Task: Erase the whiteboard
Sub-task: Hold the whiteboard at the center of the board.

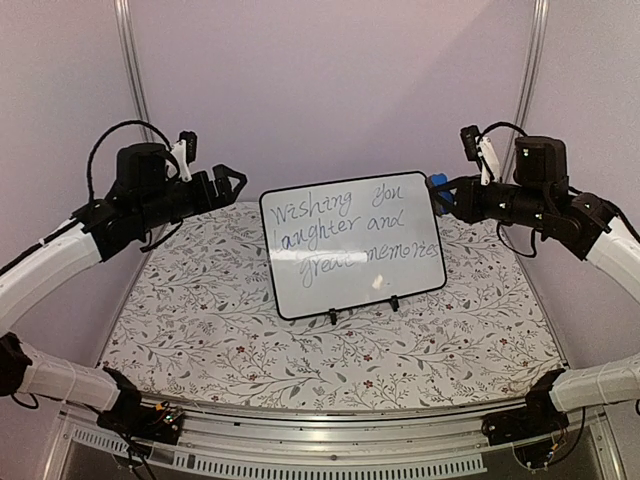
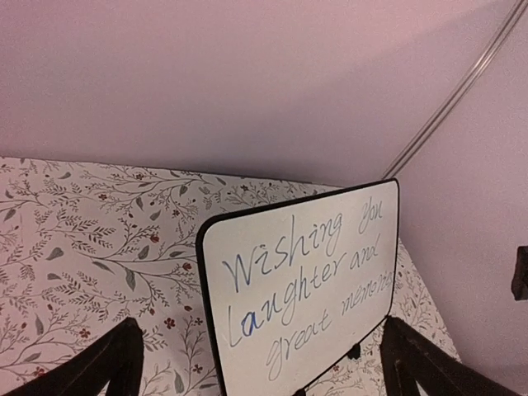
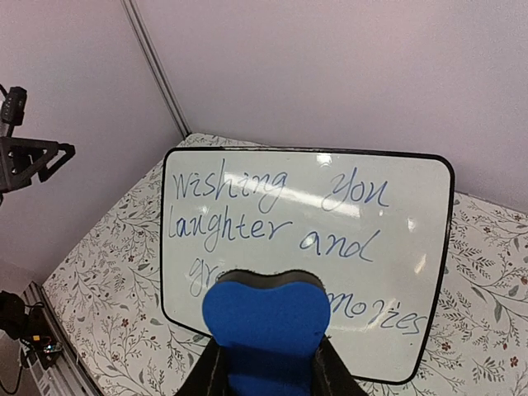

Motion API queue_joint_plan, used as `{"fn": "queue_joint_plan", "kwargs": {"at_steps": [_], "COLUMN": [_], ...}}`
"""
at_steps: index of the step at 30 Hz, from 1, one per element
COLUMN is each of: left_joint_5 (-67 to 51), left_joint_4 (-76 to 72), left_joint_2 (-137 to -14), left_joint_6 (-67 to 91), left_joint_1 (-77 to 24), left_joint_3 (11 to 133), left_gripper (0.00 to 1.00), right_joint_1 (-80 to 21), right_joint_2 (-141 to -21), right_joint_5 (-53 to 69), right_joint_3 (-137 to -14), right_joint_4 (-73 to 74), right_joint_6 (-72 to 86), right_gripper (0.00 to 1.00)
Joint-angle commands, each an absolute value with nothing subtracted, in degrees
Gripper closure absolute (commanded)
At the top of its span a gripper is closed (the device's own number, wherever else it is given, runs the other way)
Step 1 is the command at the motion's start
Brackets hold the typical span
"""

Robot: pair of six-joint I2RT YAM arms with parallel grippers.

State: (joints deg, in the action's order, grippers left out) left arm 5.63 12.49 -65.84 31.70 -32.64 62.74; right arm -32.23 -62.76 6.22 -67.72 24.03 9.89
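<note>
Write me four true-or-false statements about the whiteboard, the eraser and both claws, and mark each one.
1. The whiteboard stands upright on the floral table. True.
2. The board is wiped clean. False: three lines of cursive writing cover it.
3. The right claw is empty. False: it is shut on the blue eraser.
4. The left claw is open, holding nothing. True.
</note>
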Motion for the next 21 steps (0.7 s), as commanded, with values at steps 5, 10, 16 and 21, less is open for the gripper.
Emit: {"fn": "queue_joint_plan", "kwargs": {"at_steps": [5,10,16,21], "left_joint_5": [-25.96,-36.28,-42.90,-47.40], "left_joint_4": [7.64,3.05,3.20,0.95], "left_joint_2": [-77.87,-86.01,-97.44,-102.61], "left_joint_6": [19.68,18.42,17.05,18.56], "left_joint_1": [-18.63,-12.02,-11.32,-11.29], "left_joint_3": [69.95,73.15,80.57,83.55], "left_gripper": [0.00,0.00,0.04,0.10], "right_joint_1": [-32.09,-32.17,-32.83,-34.10], "right_joint_2": [-68.10,-70.41,-71.46,-74.75], "right_joint_5": [9.62,10.78,11.90,12.04], "right_joint_3": [-74.87,-77.65,-78.59,-81.53], "right_joint_4": [22.76,24.90,25.48,27.10], "right_joint_6": [8.43,7.56,5.59,4.60], "right_gripper": [0.79,0.79,0.78,0.78]}}
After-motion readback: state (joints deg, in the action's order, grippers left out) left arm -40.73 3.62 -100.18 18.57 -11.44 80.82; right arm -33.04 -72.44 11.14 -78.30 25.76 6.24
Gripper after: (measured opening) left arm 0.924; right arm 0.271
